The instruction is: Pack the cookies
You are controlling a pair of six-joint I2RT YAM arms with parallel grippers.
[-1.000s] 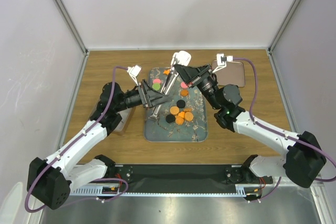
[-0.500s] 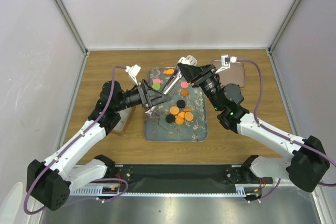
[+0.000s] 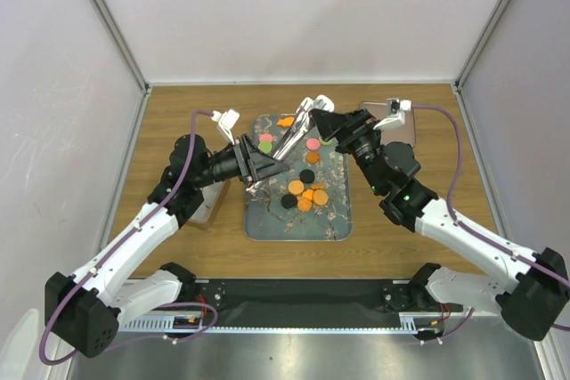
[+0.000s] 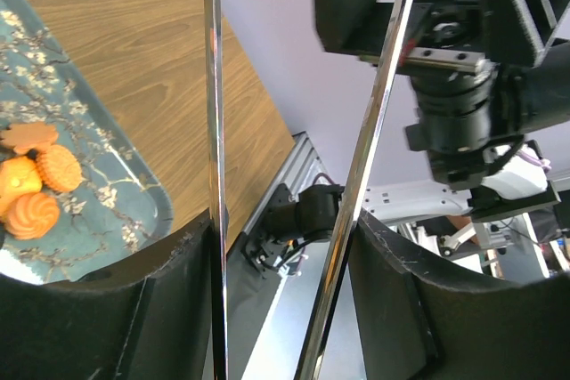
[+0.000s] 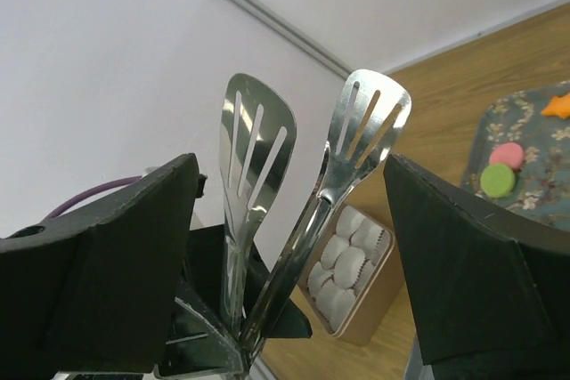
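Note:
The cookies lie on a floral grey tray [image 3: 267, 224]: an orange cluster [image 3: 308, 193], two black ones [image 3: 306, 175], pink [image 3: 313, 143], pink and green [image 3: 266, 141], and an irregular orange piece [image 3: 285, 121]. My left gripper [image 3: 267, 166] holds metal tongs [image 3: 298, 126], both arms [image 4: 374, 113] pressed between its fingers [image 4: 419, 309]. The slotted tong tips [image 5: 365, 122] rise toward the right gripper [image 3: 325, 122], which stands open around them without touching. Orange cookies [image 4: 36, 189] show in the left wrist view, pink and green ones [image 5: 500, 166] in the right wrist view.
A tan box of white paper cups [image 5: 352, 269] sits left of the tray, mostly hidden under the left arm in the top view [image 3: 207, 205]. A brown lid-like piece [image 3: 399, 126] lies right of the tray. Cell walls close in the back and sides.
The right gripper, shut on the tong tips a second ago, has opened and drawn back a little to the right. The left gripper keeps its hold on the tongs.

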